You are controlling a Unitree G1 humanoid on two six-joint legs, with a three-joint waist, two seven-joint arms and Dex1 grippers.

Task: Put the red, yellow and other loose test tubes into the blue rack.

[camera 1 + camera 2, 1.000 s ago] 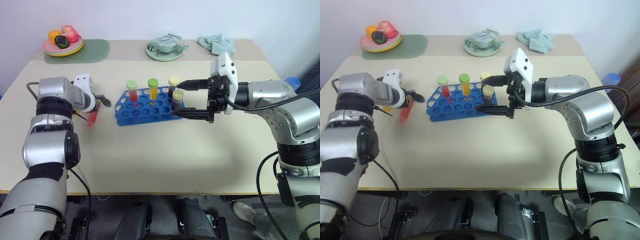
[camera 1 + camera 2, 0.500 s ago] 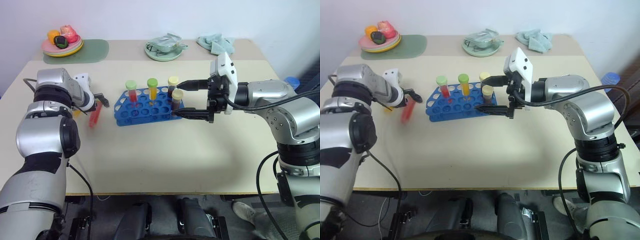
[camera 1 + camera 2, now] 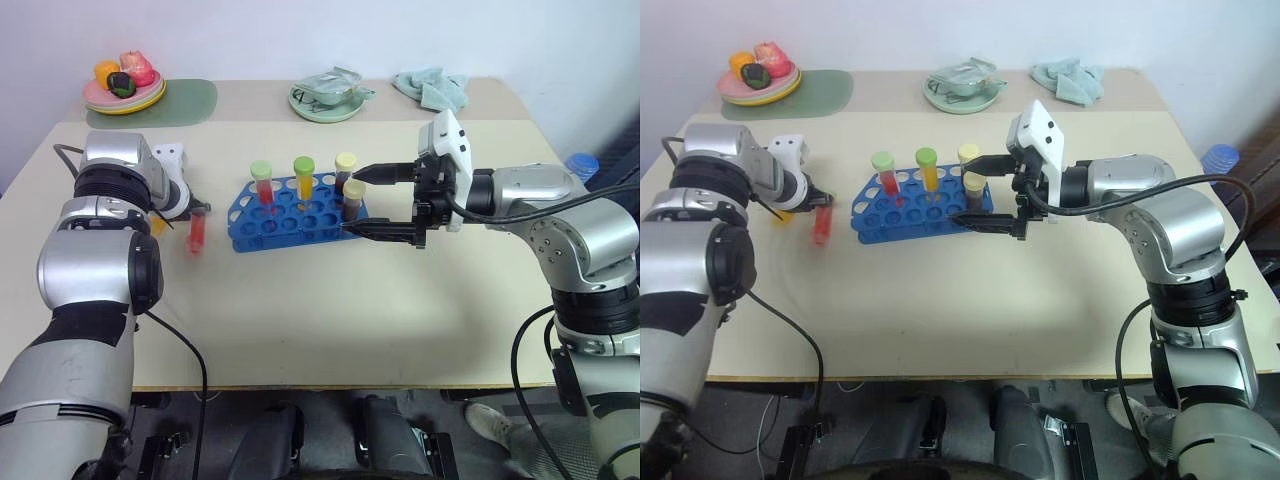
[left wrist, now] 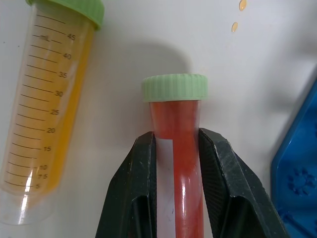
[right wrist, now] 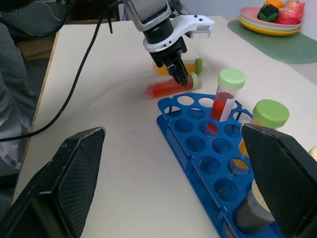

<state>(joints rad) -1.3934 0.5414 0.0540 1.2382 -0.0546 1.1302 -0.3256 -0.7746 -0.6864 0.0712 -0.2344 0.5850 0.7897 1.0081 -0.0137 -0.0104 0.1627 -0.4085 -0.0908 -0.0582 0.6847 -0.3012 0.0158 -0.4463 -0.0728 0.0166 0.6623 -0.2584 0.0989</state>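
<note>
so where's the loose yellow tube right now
In the left wrist view the yellow tube lies on the table beside the red tube in the left gripper.

looks like a lab/test setup: blue rack (image 3: 296, 212) w/ liquid-filled tubes (image 3: 305, 177) on plain beige table (image 3: 330, 310).

Bright blue rack (image 3: 285, 215) on a pale beige table (image 3: 330, 320), coloured tubes in and beside it.

In the rack: red liquid under a light green cap (image 3: 262, 170), orange-yellow liquid under a green cap (image 3: 304, 165), two dark brown tubes under pale yellow caps (image 3: 354, 189). To the left: a red tube (image 4: 181, 163) with pale green cap and white label strip between black fingers (image 4: 138, 188); a yellow-orange tube (image 4: 49, 109) with green cap and black graduation marks. Far left: pink and yellow plates (image 3: 125, 97) on a green mat (image 3: 190, 102).
</note>
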